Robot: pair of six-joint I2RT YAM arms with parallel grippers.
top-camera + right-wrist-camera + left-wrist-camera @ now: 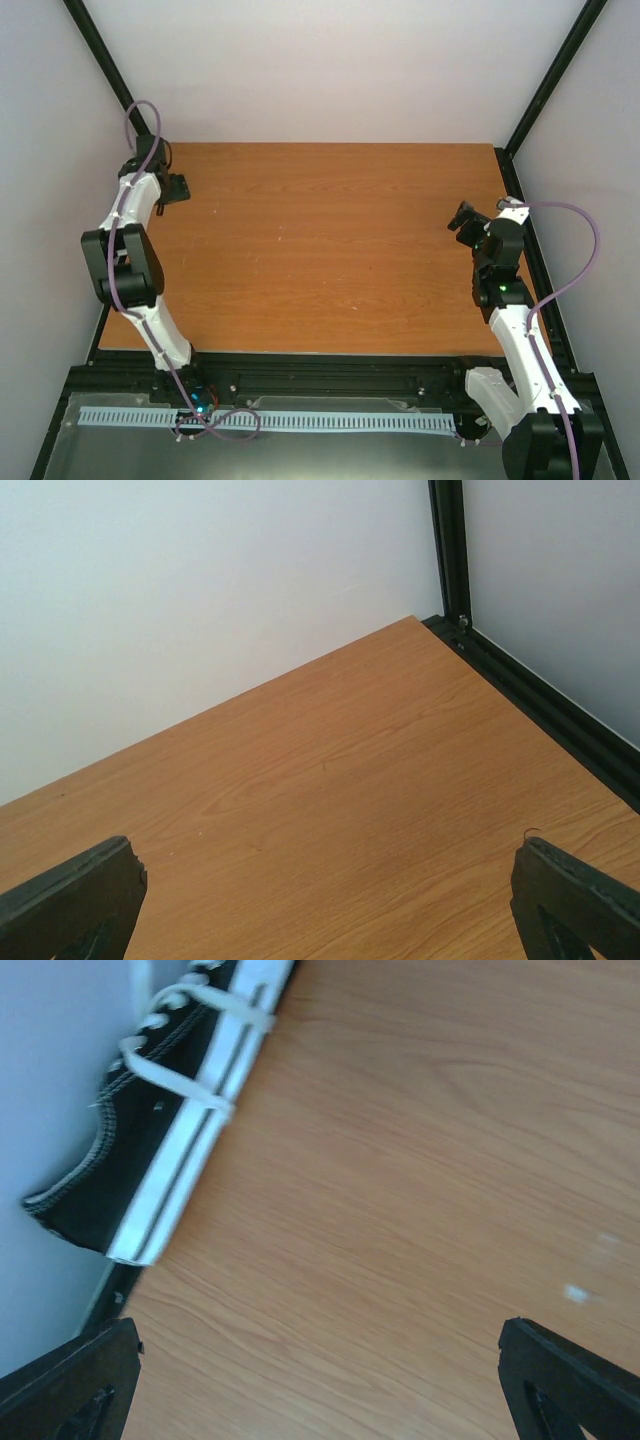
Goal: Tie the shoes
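Left gripper [320, 1390] fingers stand wide apart above bare wood, holding nothing. Up and left of them, the sneaker [125, 1170] lies against the white wall [50, 1080] at the table [420, 1180] edge, its white laces [185, 1090] draped over the sole rim. Right gripper [320, 905], well apart, also gapes wide and empty, facing the far right corner.

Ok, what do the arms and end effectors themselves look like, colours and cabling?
Both match: white link shells with chunky black joint housings. The left arm and right arm each carry a purple cable tied along the links, looping free near the wrist. A green light glows on the right arm. The left end effector and right end effector are black, with matte wedge-shaped fingers.
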